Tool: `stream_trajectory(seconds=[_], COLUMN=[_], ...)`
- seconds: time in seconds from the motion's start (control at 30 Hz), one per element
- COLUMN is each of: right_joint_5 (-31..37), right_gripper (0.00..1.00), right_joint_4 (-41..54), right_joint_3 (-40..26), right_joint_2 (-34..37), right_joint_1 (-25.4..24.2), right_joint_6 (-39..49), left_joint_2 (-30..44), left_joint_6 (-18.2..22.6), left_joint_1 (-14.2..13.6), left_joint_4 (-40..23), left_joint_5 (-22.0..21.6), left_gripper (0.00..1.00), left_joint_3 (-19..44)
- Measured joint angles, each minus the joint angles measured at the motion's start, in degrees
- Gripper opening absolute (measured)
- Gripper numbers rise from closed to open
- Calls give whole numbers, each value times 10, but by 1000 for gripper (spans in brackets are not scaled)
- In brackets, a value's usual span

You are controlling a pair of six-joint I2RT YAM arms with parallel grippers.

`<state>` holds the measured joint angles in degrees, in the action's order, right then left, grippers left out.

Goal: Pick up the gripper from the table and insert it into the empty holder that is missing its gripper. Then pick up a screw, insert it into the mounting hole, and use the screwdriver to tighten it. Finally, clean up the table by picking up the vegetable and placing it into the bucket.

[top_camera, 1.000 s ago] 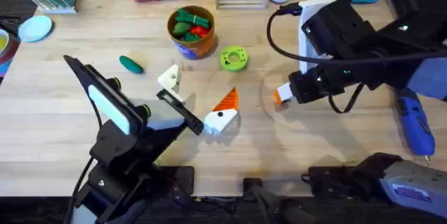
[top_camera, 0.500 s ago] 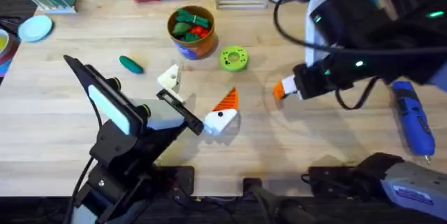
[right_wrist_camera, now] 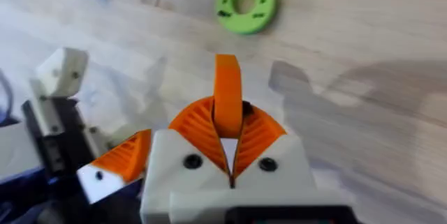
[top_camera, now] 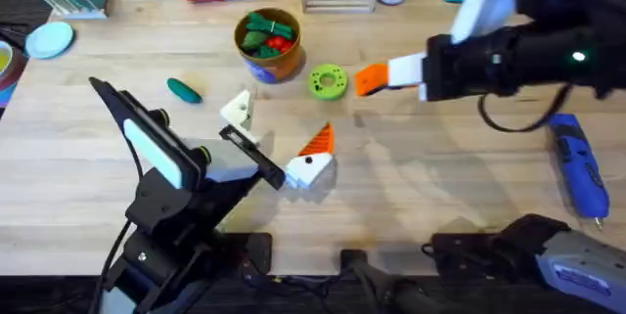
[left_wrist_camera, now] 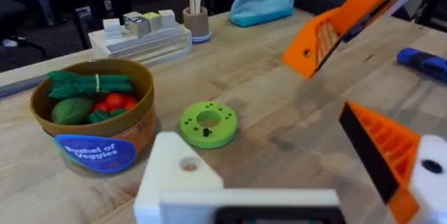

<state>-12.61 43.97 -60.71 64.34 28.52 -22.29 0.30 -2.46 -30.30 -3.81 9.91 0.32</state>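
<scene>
Left gripper (top_camera: pixel 277 153) sits low at seven o'clock, fingers spread: bare white holder (top_camera: pixel 237 111), other orange-tipped. Right gripper (top_camera: pixel 372 79) hangs at two o'clock, clamped on the gripper (right_wrist_camera: pixel 227 104). Bucket (top_camera: pixel 269 45) sits at twelve, vegetable (top_camera: pixel 183 90) at ten.

Orange gripper (right_wrist_camera: pixel 227 88), lime-green ring disc (top_camera: pixel 327 81), blue screwdriver (top_camera: pixel 576 169).
</scene>
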Motion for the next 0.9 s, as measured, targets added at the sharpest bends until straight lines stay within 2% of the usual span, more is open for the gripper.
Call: stream_trajectory(seconds=[0.1, 0.27, 0.47, 0.53, 0.63, 0.9], right_joint_5=[-80, -215, -336, -368, -414, -537], right_gripper=[9, 9, 9, 9, 9, 9], right_joint_4=[-18, -27, -32, -33, -33, -50], right_joint_3=[0, 0, 0, 0, 0, 0], right_joint_2=[33, 75, 107, 121, 152, 258], right_joint_1=[-9, -38, -53, -53, -51, -48], right_joint_6=[5, 27, 48, 50, 54, 56], left_joint_2=[0, 0, 0, 0, 0, 0], left_joint_6=[0, -19, -119, -154, -181, -190], left_joint_1=[0, 0, 0, 0, 0, 0], left_joint_4=[0, 6, 8, 8, 9, 8], left_joint_5=[10, 69, 129, 138, 146, 150], left_gripper=[993, 993, 993, 993, 993, 993], left_joint_3=[0, 0, 0, 0, 0, 0])
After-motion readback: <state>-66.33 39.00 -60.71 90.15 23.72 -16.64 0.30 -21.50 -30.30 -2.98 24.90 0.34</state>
